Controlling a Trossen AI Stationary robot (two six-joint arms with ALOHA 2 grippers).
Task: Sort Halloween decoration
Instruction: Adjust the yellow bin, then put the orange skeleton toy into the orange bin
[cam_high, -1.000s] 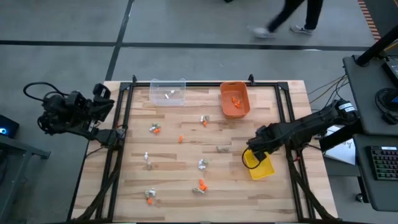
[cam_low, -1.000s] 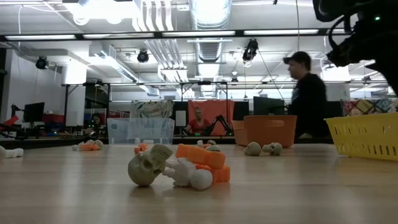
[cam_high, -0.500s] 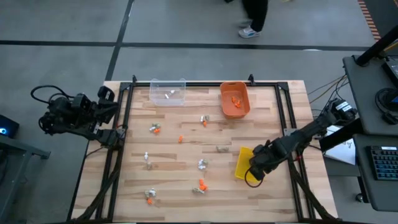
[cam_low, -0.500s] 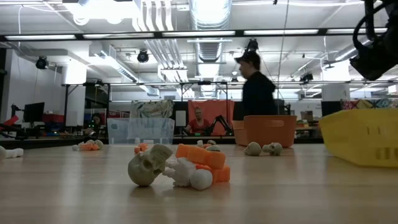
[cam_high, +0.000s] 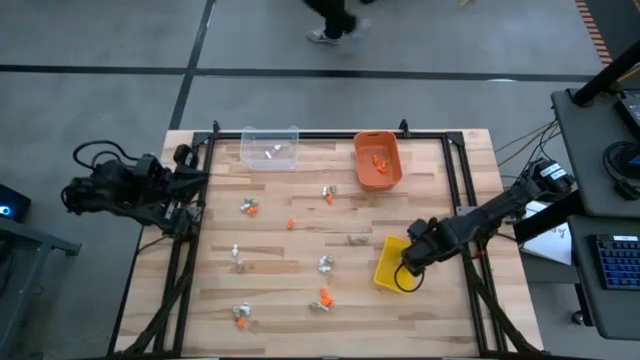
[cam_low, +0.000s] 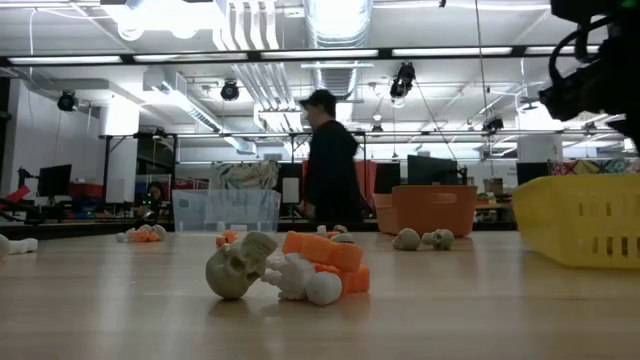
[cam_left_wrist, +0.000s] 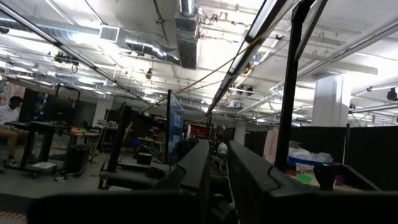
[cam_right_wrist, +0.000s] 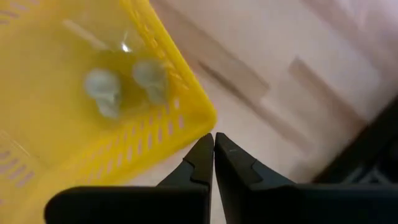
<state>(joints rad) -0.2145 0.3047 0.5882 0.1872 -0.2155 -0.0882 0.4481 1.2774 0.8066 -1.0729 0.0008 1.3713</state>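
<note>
Inside the yellow bin (cam_right_wrist: 56, 143): two pale skull pieces (cam_right_wrist: 102, 90) of the Halloween decoration, side by side on its floor. At that bin's corner: right tool (cam_right_wrist: 213, 140), pinched fully together, tips just beside the rim; touching it or not, hard to say. Near the bin, on the tabletop (cam_high: 440, 200): a tan piece (cam_high: 353, 239), then a silvery cluster (cam_high: 325, 264) and an orange one (cam_high: 322, 297). Farther from the bin: more small pieces scattered across the boards (cam_high: 248, 207). Well apart from the yellow bin, along the far edge: orange bin (cam_high: 358, 150) with orange pieces inside, and clear bin (cam_high: 245, 150) holding a white one. Farthest from the yellow bin, off the tabletop's side: left tool (cam_left_wrist: 217, 149), narrowed to a slit, gripping nothing.
</note>
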